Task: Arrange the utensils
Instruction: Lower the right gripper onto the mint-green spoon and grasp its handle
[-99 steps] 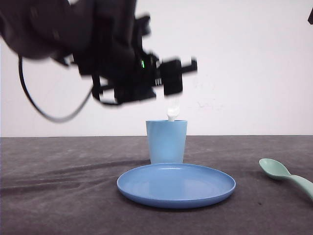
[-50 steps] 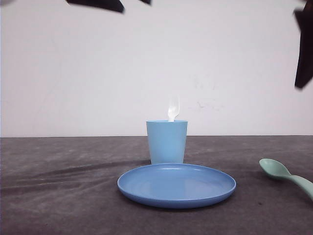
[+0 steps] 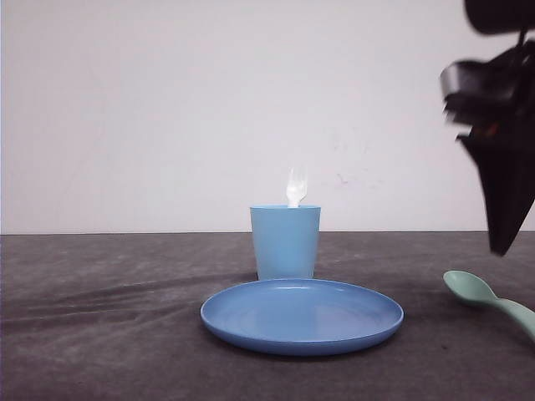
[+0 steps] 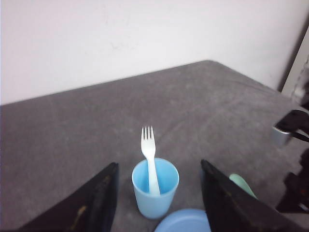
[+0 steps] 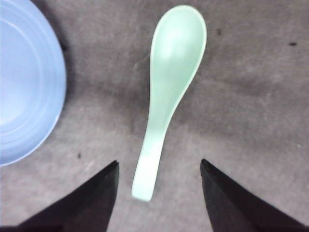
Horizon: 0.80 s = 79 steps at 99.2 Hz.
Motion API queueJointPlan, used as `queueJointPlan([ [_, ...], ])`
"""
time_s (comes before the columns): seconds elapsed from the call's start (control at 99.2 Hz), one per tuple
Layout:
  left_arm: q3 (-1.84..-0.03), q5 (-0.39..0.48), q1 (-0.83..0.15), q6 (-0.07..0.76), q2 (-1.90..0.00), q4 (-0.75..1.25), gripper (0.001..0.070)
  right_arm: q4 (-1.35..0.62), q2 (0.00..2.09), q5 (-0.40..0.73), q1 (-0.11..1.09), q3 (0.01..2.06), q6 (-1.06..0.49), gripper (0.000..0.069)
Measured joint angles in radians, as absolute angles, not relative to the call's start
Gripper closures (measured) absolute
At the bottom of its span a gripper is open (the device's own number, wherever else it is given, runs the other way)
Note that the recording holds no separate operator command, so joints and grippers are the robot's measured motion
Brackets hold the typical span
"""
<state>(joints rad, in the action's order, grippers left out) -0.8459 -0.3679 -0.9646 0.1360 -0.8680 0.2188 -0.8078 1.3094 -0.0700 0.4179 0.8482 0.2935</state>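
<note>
The white fork (image 3: 296,188) stands tines-up in the light blue cup (image 3: 285,242), behind the blue plate (image 3: 302,316). From the left wrist view, my left gripper (image 4: 157,165) is open, well above the fork (image 4: 148,150) and cup (image 4: 154,203), holding nothing. The mint-green spoon (image 3: 489,298) lies flat on the table at the right. My right gripper (image 3: 500,242) hangs over it, pointing down. In the right wrist view that gripper (image 5: 159,162) is open, its fingers either side of the handle end of the spoon (image 5: 174,58), not touching it.
The plate's rim (image 5: 24,82) lies close beside the spoon's bowl. Dark grey cloth (image 3: 100,334) covers the table, with a white wall behind. The right arm (image 4: 294,125) shows at the edge of the left wrist view, near the spoon (image 4: 240,182).
The left arm has lifted away from the cup and left the front view, with the fork staying in the cup. The right arm has come down at the right, above the spoon.
</note>
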Motion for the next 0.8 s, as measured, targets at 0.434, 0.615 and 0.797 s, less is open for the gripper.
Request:
queueJointPlan([
  [0.434,-0.846,-0.368,-0.978,0.147,-0.864,0.307,0.0388,-0.706,1.476,-0.023,0.464,0.848,0.36,0.036],
  [0.615,-0.846,-0.368,-0.978,0.147,-0.86,0.307,0.0388,-0.689,1.517,0.004,0.466,0.849,0.37,0.0362],
  [0.797,-0.846,-0.368,-0.978,0.147,-0.857,0.307,0.0388,-0.674,1.521,0.023,0.471,0.85,0.372,0.0558],
])
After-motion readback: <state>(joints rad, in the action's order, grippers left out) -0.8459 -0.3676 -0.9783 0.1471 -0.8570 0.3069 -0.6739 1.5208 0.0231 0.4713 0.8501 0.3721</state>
